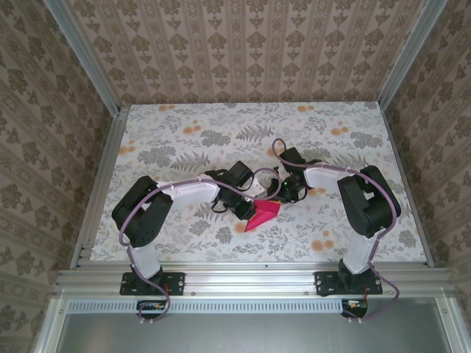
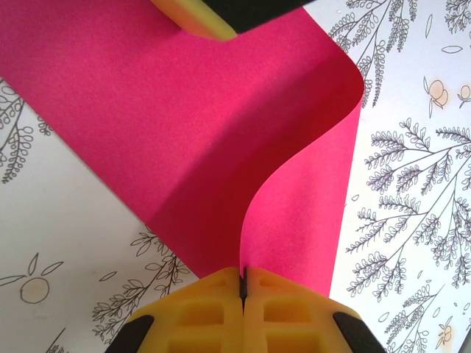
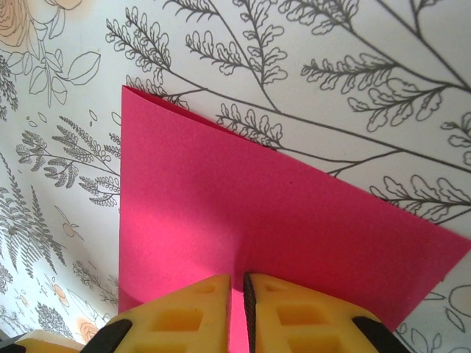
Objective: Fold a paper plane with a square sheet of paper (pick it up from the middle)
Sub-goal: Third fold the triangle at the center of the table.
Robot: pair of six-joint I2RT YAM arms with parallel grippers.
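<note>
The left gripper point(image 2: 243, 283) had its jaws pinched on the square sheet of paper point(image 1: 263, 214); the right gripper's jaws were still part open.

Soft, even light is falling from above, making the overhead view bright and sharp, with faint shadows lying beside the square sheet of paper point(image 1: 263, 214). In the left wrist view the sheet's curl is shading its own surface beneath the bend, while the table point(image 2: 412, 184) print beside it is showing crisp.
</note>
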